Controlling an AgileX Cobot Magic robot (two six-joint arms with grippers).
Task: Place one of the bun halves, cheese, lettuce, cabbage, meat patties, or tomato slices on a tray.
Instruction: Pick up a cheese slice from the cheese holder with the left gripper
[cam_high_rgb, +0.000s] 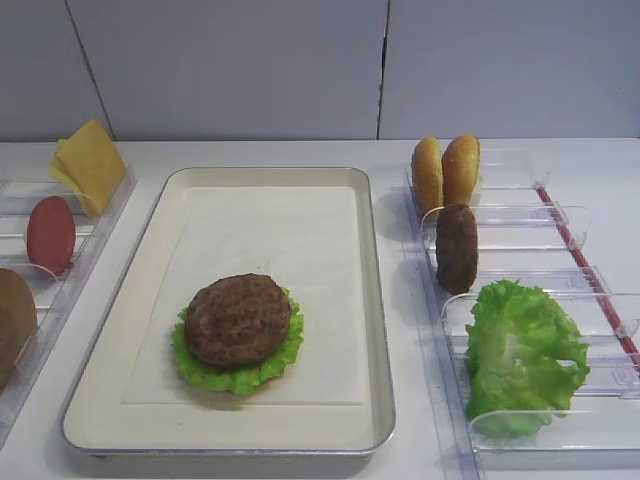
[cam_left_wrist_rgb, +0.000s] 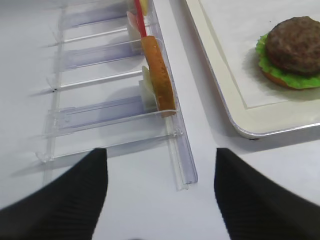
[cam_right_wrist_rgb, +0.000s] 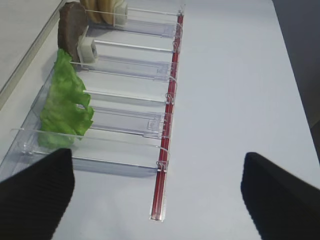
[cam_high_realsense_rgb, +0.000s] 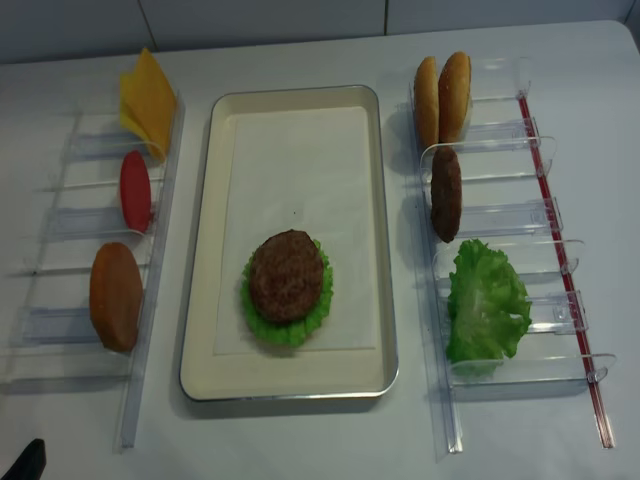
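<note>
The cream tray (cam_high_rgb: 377, 300) holds a meat patty (cam_high_rgb: 238, 318) lying on a lettuce leaf (cam_high_rgb: 200, 372) over a bun piece (cam_left_wrist_rgb: 278, 80). In the left holder stand the cheese (cam_high_rgb: 90, 165), a tomato slice (cam_high_rgb: 50, 235) and a bun half (cam_high_rgb: 12, 320). The right holder carries two bun halves (cam_high_rgb: 445, 172), another patty (cam_high_rgb: 456, 248) and lettuce (cam_high_rgb: 520, 350). My left gripper (cam_left_wrist_rgb: 159, 162) hangs open and empty over the table near the left holder's front end. My right gripper (cam_right_wrist_rgb: 157, 167) is open and empty near the right holder's front end. I see no cabbage.
The clear divided holders (cam_high_realsense_rgb: 150, 330) (cam_high_realsense_rgb: 520, 370) flank the tray, and a red strip (cam_right_wrist_rgb: 167, 130) runs along the right one's outer side. Bare white table (cam_right_wrist_rgb: 240, 90) lies to the right of that strip. A grey wall (cam_high_rgb: 300, 70) stands behind.
</note>
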